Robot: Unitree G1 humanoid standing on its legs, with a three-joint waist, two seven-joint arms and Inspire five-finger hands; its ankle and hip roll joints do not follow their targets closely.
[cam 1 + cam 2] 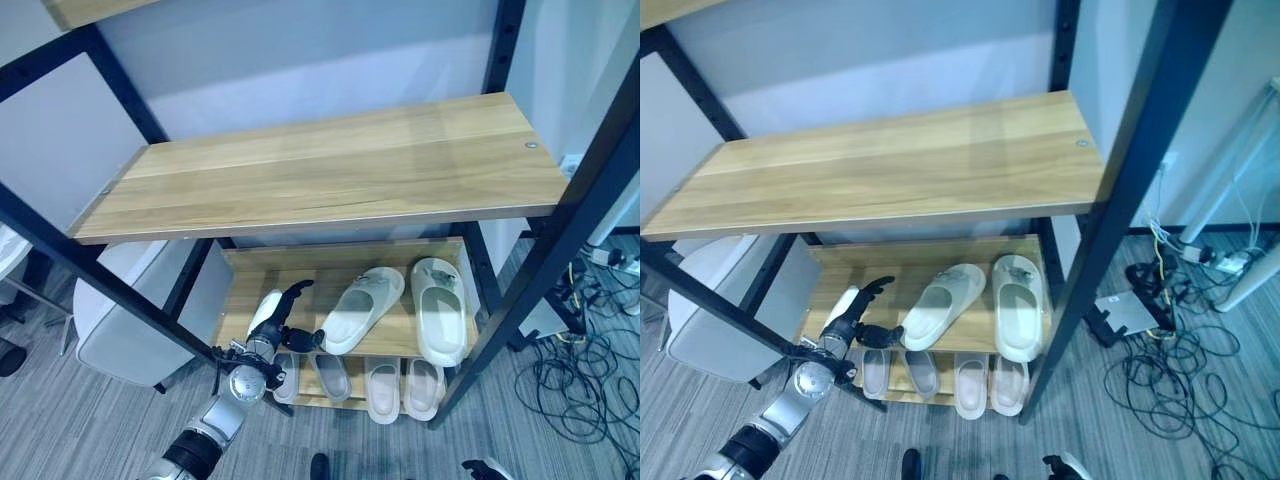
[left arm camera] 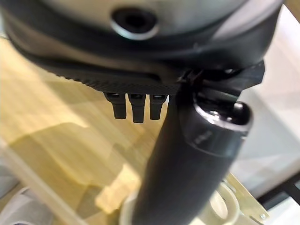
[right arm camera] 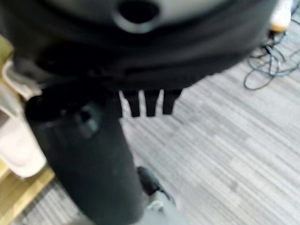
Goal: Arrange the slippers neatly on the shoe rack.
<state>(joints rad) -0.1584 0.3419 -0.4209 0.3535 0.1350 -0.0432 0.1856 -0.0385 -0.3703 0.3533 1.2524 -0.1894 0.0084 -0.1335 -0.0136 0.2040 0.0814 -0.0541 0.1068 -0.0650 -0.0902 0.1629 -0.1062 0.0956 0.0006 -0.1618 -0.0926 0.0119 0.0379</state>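
Shoe rack (image 1: 330,170) with black posts and wooden shelves, seen from above. The left hand (image 1: 283,318) reaches in over the near left part of the middle shelf (image 1: 250,290), its dark fingers (image 1: 297,290) spread and relaxed, holding nothing; the left wrist view shows the fingers straight over bare wood. Just beyond the thumb, to the hand's right, a cream slipper (image 1: 362,308) lies slanted on the same shelf, its heel end nearest the hand and close to the thumb tip; contact cannot be judged. A second cream slipper (image 1: 440,310) lies beside the first, farther from the hand, roughly square to the shelf edge and overhanging it a little toward the viewer. On the bottom shelf, below and to the right of the hand, four smaller pale slippers (image 1: 385,388) stand in a row side by side. The right hand (image 3: 145,101) hangs over grey striped floor (image 3: 225,140), its fingers straight and free of any object, with a slipper and the rack's wooden edge at its side.
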